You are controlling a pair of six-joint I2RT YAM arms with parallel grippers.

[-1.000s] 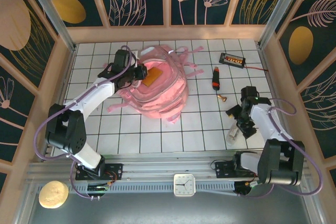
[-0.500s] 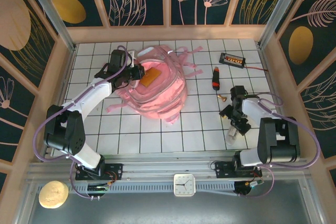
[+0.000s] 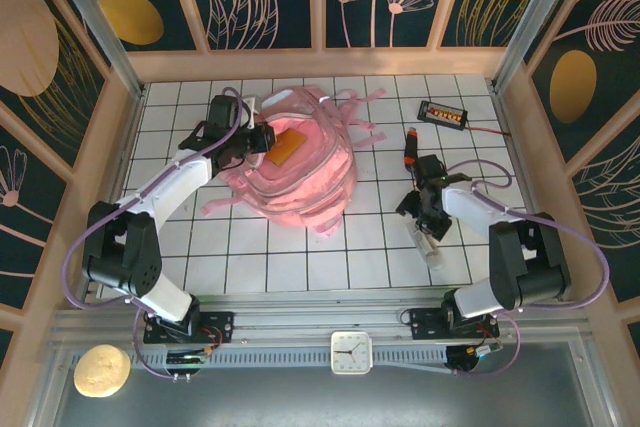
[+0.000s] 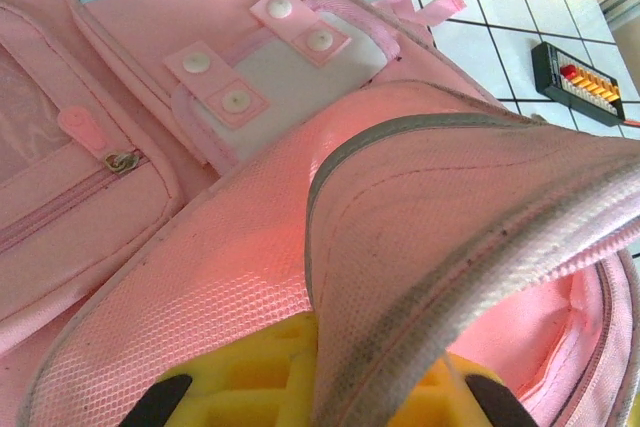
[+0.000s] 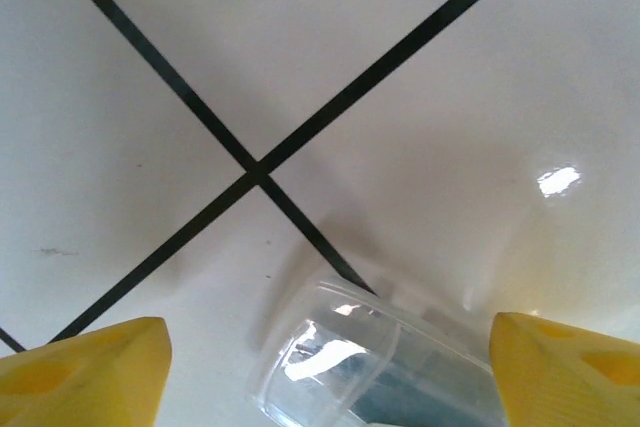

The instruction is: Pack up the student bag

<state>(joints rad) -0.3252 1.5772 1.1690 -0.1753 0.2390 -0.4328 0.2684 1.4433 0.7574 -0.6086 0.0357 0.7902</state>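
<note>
bag (image 3: 305, 182) soft, floppy; I judge its stitched rim the best hold | my left gripper (image 3: 265, 138) pinches that rim, upper centre | my right gripper (image 3: 425, 212) gapes over tube (image 5: 385, 372), holding nothing

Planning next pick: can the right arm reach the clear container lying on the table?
Probably yes. The right gripper hangs right over the clear container, yellow fingers spread to either side of it, with nothing but bare table around it.

clear tube (image 5: 375, 372), between yellow fingers (image 5: 85, 367), gridded table (image 5: 300, 57)
</note>
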